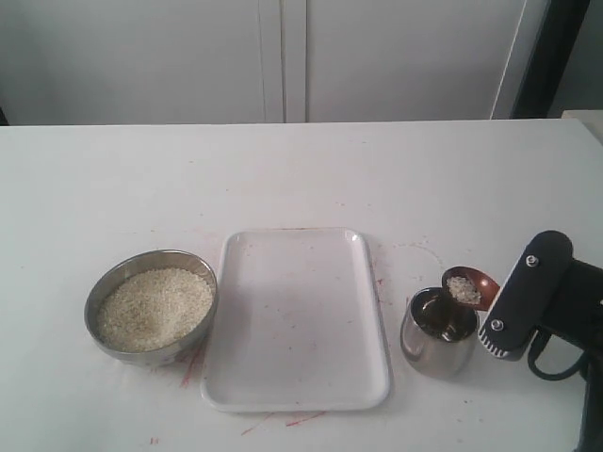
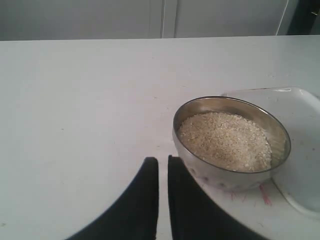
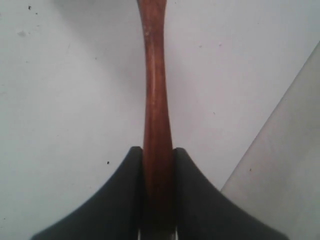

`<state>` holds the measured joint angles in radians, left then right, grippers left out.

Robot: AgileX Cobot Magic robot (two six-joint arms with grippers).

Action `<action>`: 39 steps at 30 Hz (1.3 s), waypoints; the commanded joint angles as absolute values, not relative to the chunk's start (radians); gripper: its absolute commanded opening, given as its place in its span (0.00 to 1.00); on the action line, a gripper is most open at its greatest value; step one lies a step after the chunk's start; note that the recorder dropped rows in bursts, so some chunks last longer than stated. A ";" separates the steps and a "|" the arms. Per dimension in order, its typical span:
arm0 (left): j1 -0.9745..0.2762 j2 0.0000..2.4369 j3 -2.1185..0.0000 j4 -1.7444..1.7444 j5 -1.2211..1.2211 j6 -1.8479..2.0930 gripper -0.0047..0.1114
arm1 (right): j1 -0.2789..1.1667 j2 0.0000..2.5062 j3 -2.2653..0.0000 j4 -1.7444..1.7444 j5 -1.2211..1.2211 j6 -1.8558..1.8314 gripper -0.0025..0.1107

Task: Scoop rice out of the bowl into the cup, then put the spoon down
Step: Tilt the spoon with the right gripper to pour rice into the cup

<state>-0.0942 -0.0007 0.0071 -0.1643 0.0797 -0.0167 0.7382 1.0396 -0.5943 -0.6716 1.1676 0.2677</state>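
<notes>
The steel bowl sits at the front left, filled with rice. Right of the tray stands the shiny cup. The wooden spoon hovers over the cup's far right rim, tilted, with a small heap of rice in its oval bowl. My right gripper is shut on the spoon's handle, which runs out from between the fingers. My left gripper is slightly open with nothing in it, just beside the bowl's wall; the rice lies beyond it.
A white rectangular tray lies between bowl and cup; its corner shows behind the bowl in the left wrist view. Faint red marks dot the white table. White cabinet doors stand behind the table.
</notes>
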 commanded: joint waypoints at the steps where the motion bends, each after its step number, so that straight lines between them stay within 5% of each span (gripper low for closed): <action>1: -0.093 0.000 0.000 -0.171 0.076 -0.019 0.16 | 0.734 1.039 -0.587 -0.701 1.158 0.268 0.02; 39: -0.093 0.000 0.000 -0.171 0.076 -0.019 0.16 | 0.734 1.130 -0.587 -0.902 1.181 0.039 0.02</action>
<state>-0.0942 -0.0007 0.0071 -0.1643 0.0797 -0.0167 0.7382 1.1287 -0.5881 -0.8760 1.1850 0.0754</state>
